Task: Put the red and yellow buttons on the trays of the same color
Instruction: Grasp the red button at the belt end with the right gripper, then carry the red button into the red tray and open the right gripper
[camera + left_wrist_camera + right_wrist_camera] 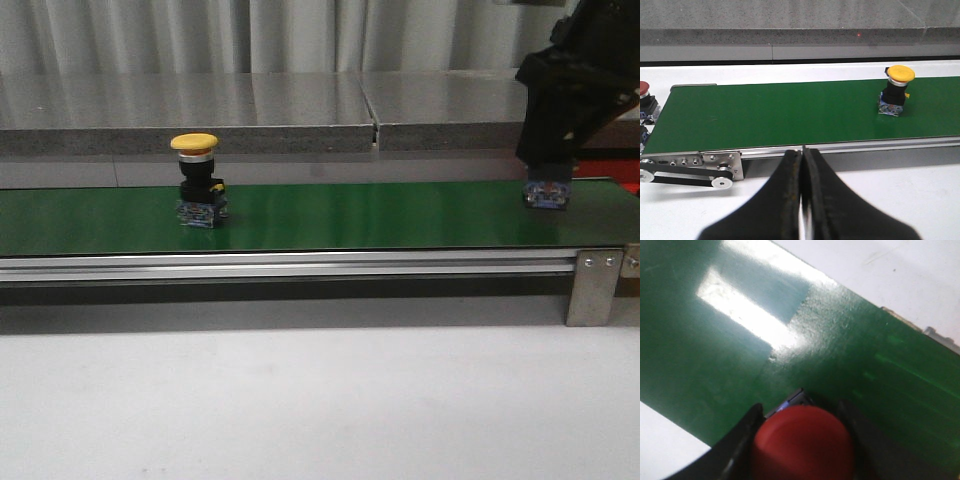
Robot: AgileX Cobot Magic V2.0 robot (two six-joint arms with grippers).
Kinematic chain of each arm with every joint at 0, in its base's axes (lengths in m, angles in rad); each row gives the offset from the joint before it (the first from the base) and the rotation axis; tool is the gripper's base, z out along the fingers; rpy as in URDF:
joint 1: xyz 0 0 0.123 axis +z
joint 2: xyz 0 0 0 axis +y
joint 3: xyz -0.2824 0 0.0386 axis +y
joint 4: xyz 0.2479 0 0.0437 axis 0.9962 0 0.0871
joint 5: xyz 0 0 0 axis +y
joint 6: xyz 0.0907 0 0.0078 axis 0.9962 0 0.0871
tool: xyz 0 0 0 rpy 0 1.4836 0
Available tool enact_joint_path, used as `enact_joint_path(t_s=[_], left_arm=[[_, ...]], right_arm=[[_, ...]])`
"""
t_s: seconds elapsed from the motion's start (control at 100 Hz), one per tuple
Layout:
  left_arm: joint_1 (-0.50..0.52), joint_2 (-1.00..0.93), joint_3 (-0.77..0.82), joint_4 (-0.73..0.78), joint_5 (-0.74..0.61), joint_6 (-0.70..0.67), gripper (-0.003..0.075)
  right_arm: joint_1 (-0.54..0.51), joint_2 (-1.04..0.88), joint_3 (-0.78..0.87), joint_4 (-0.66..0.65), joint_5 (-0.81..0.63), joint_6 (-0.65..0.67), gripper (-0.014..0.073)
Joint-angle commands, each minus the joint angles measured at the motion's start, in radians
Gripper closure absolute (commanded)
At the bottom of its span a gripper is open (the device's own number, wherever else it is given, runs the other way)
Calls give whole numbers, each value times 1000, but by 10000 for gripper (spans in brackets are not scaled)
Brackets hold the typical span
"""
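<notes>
A yellow button stands upright on the long green belt, left of its middle. At the belt's right end my right gripper is shut on a red button, its fingers pressed against both sides of the cap. That button's blue base sits at the belt surface. A sliver of the red tray shows behind the right arm. A second red button stands just off the belt's left end. My left gripper is shut and empty, in front of the belt.
The belt's aluminium frame runs along its near side, with a bracket at the right end and rollers at the left end. A grey ledge lies behind the belt. White tabletop lies in front.
</notes>
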Motion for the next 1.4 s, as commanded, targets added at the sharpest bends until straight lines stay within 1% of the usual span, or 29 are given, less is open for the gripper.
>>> enact_joint_path(t_s=[0.0,0.13,0.21,0.4,0.49,0.59,0.8,0.97,1.2,1.39], left_arm=[[-7,10,-26,-23,-65,2,739],[-7,10,-26,-23,-65,2,739],[-7,10,-26,-23,-65,2,739],[-7,10,-26,-23,-65,2,739],[-7,10,-26,-23,-65,2,739],[-7,10,-26,-23,-65,2,739],[-7,10,-26,-23,-65,2,739],[-7,10,-26,-23,-65,2,739],[-7,10,-26,-23,-65,2,739],[-7,10,-26,-23,-65,2,739]], right_arm=[[-32,-68,-101,-4,32,32,576],[-108,-75,-226,-63,109,84,576],[-169,-75,-276,-107,122,117,576],[-349,-66,-301,-117,86,182,576],[-413,-33,-301,-115,63,194,576],[-453,16,-301,-96,17,194,576],[-458,128,-301,-42,-82,194,576],[-455,205,-301,-42,-154,194,576],[-455,279,-301,-44,-189,194,576],[-453,300,-301,-43,-202,194,576]])
